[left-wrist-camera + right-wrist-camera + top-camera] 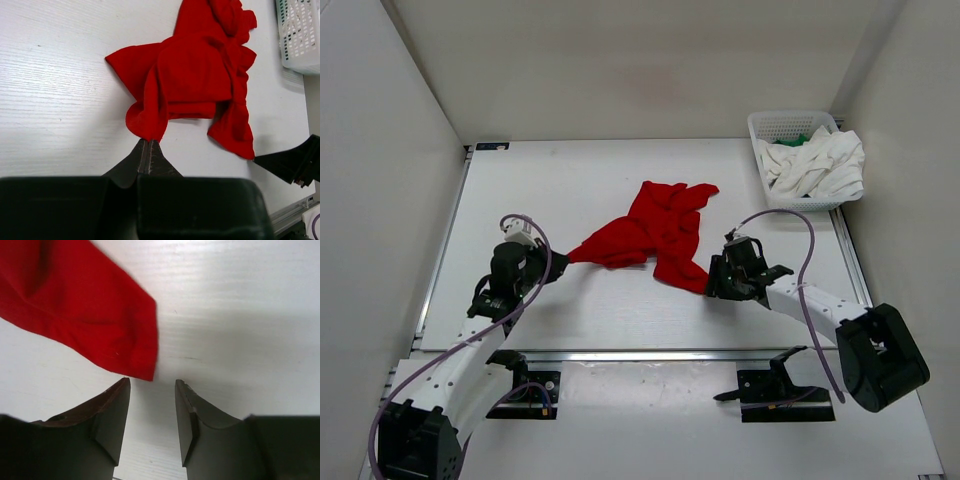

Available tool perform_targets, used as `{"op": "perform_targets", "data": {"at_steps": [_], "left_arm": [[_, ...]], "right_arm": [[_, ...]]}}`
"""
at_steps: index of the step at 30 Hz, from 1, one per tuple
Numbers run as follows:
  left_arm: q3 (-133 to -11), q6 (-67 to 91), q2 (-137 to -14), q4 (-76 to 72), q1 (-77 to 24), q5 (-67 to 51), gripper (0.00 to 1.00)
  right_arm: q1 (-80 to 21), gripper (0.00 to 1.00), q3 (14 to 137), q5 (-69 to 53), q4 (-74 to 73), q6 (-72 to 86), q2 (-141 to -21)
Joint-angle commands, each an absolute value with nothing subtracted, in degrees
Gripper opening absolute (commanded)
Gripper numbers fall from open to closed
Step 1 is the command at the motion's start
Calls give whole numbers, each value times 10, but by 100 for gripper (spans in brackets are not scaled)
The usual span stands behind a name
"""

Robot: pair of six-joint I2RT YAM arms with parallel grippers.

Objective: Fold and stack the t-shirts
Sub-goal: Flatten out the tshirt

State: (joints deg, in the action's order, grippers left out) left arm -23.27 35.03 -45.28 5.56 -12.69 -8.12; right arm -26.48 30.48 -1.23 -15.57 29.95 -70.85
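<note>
The red t-shirt (655, 232) lies crumpled in the middle of the table. My left gripper (558, 262) is shut on the shirt's left corner; in the left wrist view (148, 142) the cloth (192, 75) runs out from the pinched tips. My right gripper (712, 284) is open at the shirt's lower right corner, which in the right wrist view (95, 320) lies just beyond the fingertips (152, 382), nothing between them. The white t-shirt (820, 165) lies bunched in the basket, a bit of the green t-shirt (793, 141) showing behind it.
A white mesh basket (782, 125) stands at the table's back right corner, also in the left wrist view (300, 35). White walls enclose the table on three sides. A metal rail (650, 355) runs along the near edge by the arm bases.
</note>
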Motion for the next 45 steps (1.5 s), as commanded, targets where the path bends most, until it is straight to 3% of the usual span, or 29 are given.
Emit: {"op": "perform_targets", "data": {"at_steps": [1,8,12,19,22,26,31,34,39,45], "left_arm": [[-230,352,-446,44,-135,-78,0],[-222,355,-444,40,-135,-80,0],[-228,352,-444,40,-134,-79,0],[-230,355,-444,32,-134,-83,0],[-227,355,-446,30,-132,-81,0],[-228,354,-446,31,-130,-79,0],[-226,352,-447,26,-132,-78,0],[-229,345,-460,25,-132,-79,0],[-357,311,-494,71,-173,-53,0],[-577,310,-563,133,-103,-181,0]], "right_arm": [[-250,40,290,-49,-84,334,-721],[-258,34,290,-42,-81,340,-746],[-264,24,294,-31,-96,333,-751],[-270,28,294,18,-134,326,-744],[-271,17,300,21,-136,323,-749],[-274,15,294,19,-134,323,-752],[-265,0,293,21,-137,316,-746],[-267,1,298,19,-132,315,-714],[-289,0,413,80,-259,279,-601],[-316,0,748,211,-430,222,-572]]}}
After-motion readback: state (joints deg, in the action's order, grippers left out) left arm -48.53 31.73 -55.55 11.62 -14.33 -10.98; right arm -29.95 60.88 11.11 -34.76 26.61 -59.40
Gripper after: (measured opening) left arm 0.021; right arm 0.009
